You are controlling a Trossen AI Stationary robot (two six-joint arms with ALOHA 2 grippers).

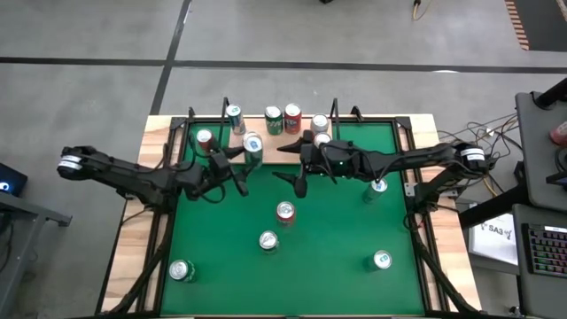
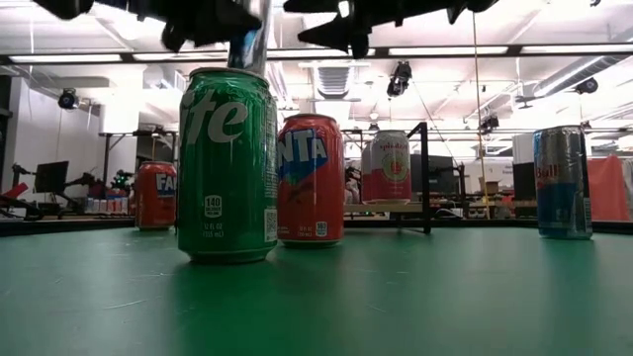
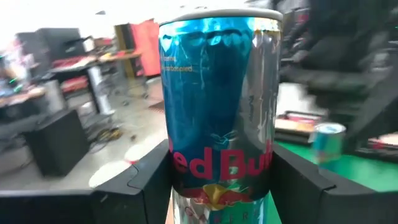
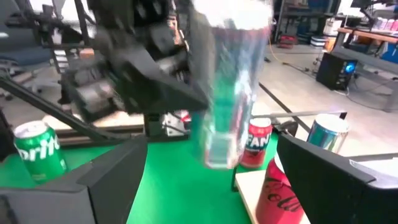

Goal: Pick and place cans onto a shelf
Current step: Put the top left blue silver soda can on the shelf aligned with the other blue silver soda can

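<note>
One upright can point(image 3: 219, 106), axis vertical

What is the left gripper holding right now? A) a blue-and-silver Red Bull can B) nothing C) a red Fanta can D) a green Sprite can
A: the left wrist view shows the left gripper with a dark finger on each side of a blue-and-silver Red Bull can, upright between them; in the high view that gripper sits with the can at the shelf's left part.
</note>
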